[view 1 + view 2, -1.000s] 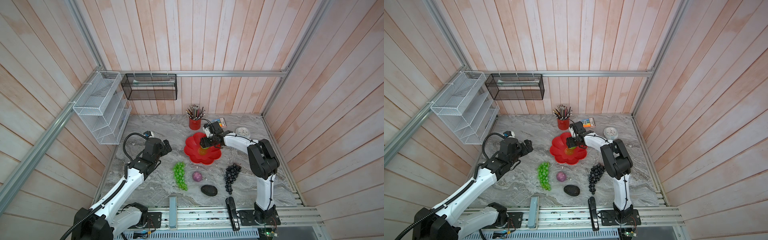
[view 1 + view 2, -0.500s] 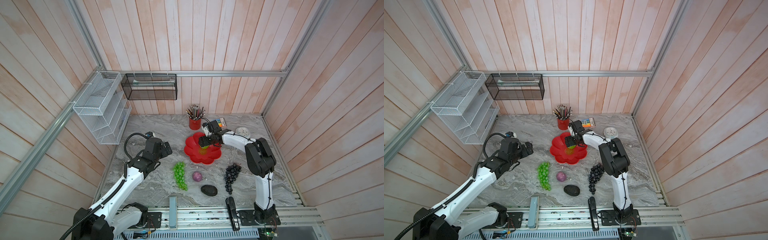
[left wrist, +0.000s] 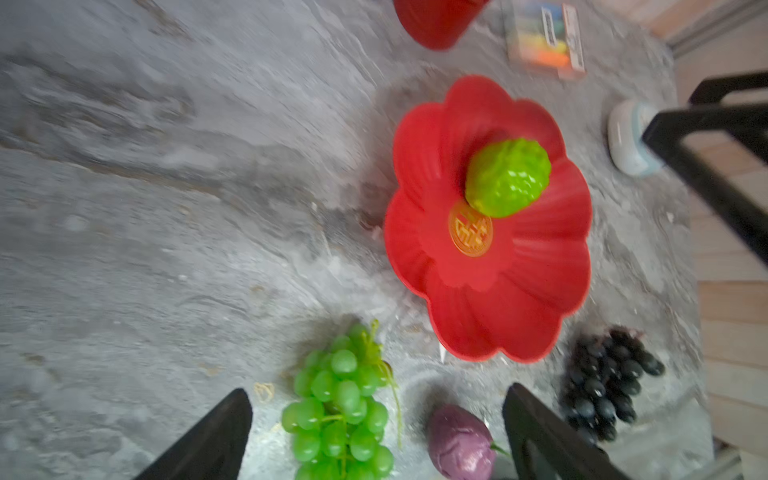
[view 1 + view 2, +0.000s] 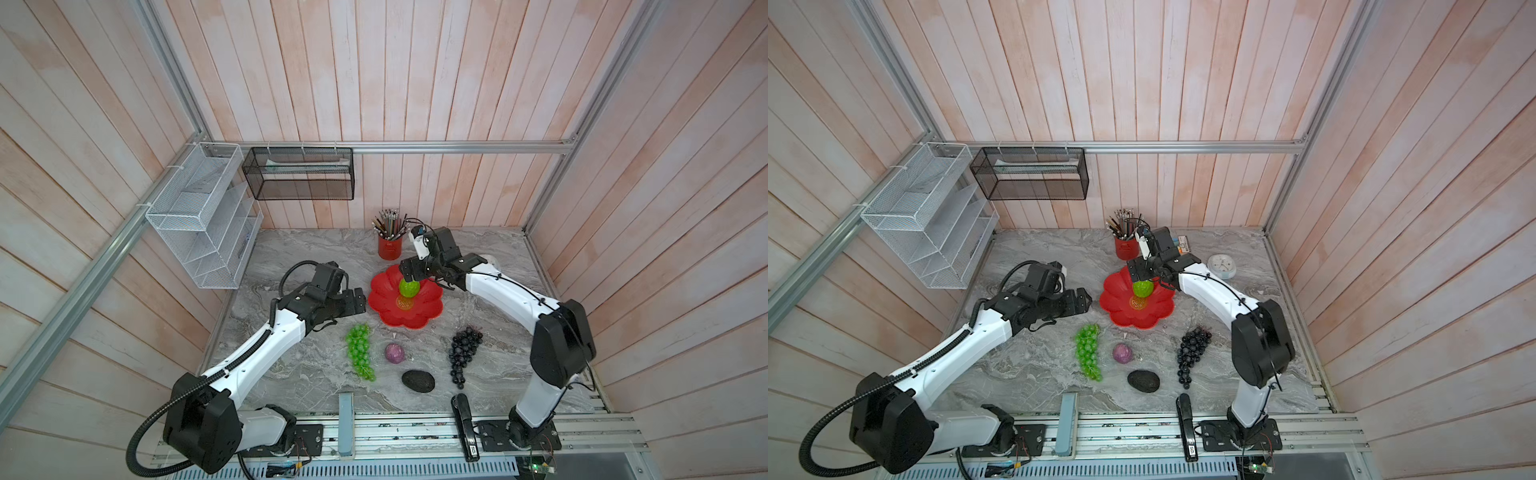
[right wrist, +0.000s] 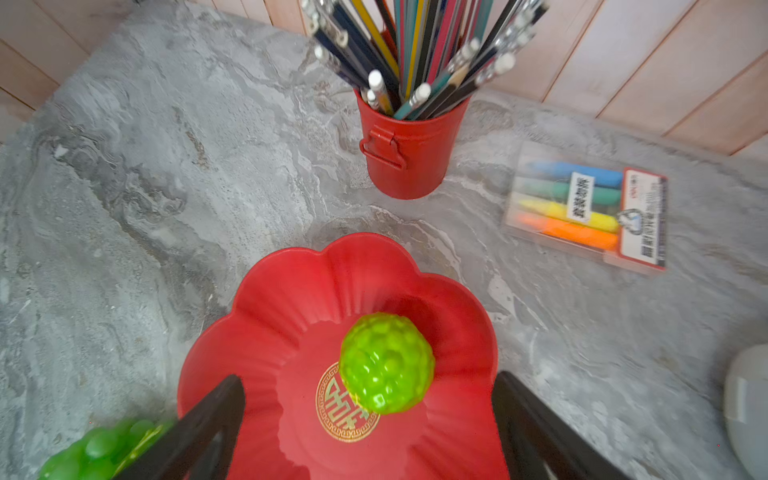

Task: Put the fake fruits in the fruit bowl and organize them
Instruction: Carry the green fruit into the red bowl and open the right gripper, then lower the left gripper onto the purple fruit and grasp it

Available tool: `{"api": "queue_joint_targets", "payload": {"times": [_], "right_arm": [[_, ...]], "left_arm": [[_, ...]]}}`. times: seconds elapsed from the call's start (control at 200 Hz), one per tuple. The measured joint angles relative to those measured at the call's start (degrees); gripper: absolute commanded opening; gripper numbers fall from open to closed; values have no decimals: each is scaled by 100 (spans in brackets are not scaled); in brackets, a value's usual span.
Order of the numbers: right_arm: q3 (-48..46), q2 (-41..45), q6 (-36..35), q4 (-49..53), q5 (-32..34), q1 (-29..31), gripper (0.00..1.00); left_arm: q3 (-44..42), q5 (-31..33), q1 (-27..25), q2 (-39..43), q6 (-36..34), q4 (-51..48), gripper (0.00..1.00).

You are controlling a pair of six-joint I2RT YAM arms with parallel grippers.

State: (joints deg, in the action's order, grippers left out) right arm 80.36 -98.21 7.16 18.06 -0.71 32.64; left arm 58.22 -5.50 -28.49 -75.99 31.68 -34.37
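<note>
In both top views the left gripper (image 4: 357,305) hangs above the marble table (image 4: 291,257), just left of the fruit bowl (image 4: 386,309), and its dark jaws merge with the wrist, so their gap is hard to read there. The blurred left wrist view settles it: the two black fingers (image 3: 216,436) stand wide apart with nothing between them, above the fruit on the table. In that view the green grape bunch (image 3: 338,399) runs out of frame, the small purple ball (image 3: 459,442) is covered by neither finger, and the purple-black grape bunch (image 3: 606,382) is half hidden behind one of them. A top view shows all three whole on the table in front of the bowl, well apart, with the dark avocado-like oval (image 4: 418,381) nearest the front rail. The bumpy lime-green ball (image 4: 409,288) sits inside the bowl, overlapping the edge of the gold emblem (image 5: 347,409) and hiding part of it. The right gripper (image 4: 419,276) hovers over the bowl's far side and covers its rim there. In the right wrist view its fingers (image 5: 216,415) are spread wide on either side of the ball and clear of it, gripping nothing. Behind the bowl stands the red pencil cup (image 4: 390,248). The marker pack (image 4: 1181,245) and a round white object (image 4: 1222,266) show clearly in only one top view, since the arm largely hides them otherwise.
</note>
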Motion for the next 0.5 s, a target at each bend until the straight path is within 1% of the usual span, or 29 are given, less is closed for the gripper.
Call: {"api": "queue_joint_targets", "payload": {"times": [0.17,0.23,0.28,0.325,0.395,0.5], "right_arm": [[-1113,1191,302,-330,-90,-164,94],[-1456,1499,385,-435,-83,-245,93],[-1725,1690,435,-535,-85,-280,93],[-1967,1843,490,-599,-87,-302,93],[-2247,1982,553,-660,-90,-317,93],[-2455,2035,629,-706,-90,-323,92]], "left_arm": [[20,-413,-850,-452,109,-146,93],[20,-520,-1158,-597,197,-175,92],[20,-608,-1401,-710,273,-190,89],[31,-667,-1600,-835,363,-212,89],[105,-743,-1779,-1060,452,-264,84],[286,-767,-1843,-1408,555,-306,84]]}}
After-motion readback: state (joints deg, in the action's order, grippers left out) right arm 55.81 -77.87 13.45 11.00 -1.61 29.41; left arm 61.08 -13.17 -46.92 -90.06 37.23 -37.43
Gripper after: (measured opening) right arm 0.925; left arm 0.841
